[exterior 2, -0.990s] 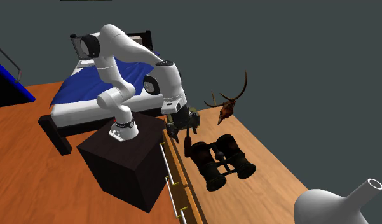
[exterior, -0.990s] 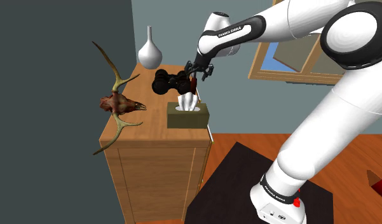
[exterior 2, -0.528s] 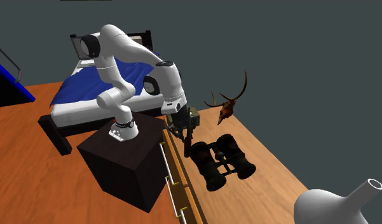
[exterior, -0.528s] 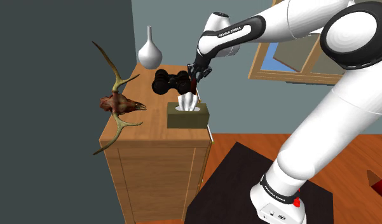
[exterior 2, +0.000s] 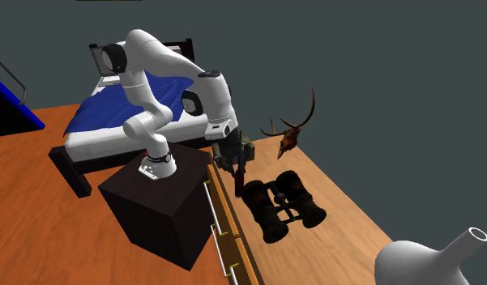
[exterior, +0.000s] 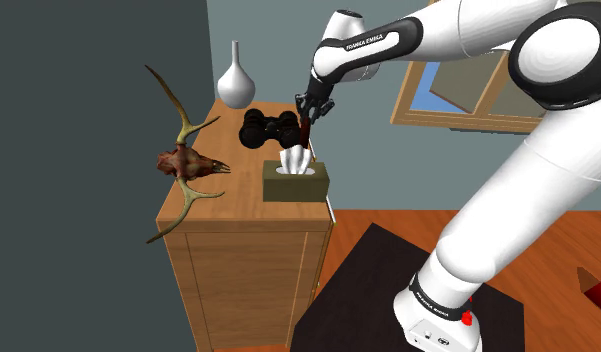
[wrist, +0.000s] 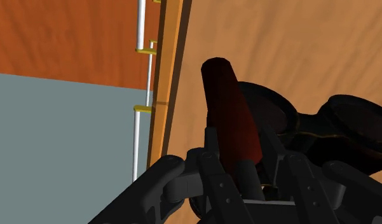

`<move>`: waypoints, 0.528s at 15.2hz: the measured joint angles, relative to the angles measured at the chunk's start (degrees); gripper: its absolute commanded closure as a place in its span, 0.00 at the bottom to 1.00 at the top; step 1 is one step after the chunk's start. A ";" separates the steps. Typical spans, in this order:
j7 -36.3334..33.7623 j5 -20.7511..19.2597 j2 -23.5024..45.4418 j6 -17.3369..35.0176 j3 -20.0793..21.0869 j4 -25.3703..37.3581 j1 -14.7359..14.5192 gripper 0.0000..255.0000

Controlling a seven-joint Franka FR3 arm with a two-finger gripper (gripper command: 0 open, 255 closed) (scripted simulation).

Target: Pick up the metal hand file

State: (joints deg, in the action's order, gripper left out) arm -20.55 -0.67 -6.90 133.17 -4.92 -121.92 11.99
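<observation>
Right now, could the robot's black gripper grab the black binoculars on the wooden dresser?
Probably not. The black two-finger gripper hangs close by the black binoculars, but it is shut on the dark red-handled hand file, so it would likely need to put that down first.

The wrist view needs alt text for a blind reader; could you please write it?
The black two-finger gripper clasps the hand file by its dark red-brown rounded handle. Beyond it, black binoculars lie on a tan wooden cabinet top.

White glossy Franka arm (exterior: 548, 170) with rounded links, dark joint bands, white lettering on a black forearm band (exterior: 373, 42), red button (exterior: 466, 318) by the base, all-black gripper (exterior: 309, 107)
</observation>
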 measured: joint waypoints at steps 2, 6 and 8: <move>-0.18 -0.07 -0.26 -1.34 0.10 1.08 -0.06 1.00; -0.08 -0.09 -0.98 -4.53 0.07 3.55 -0.02 1.00; -0.11 -0.11 -1.24 -6.23 0.09 5.00 -0.03 1.00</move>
State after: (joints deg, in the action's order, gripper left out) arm -20.66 -0.77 -8.14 126.94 -4.83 -116.91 11.96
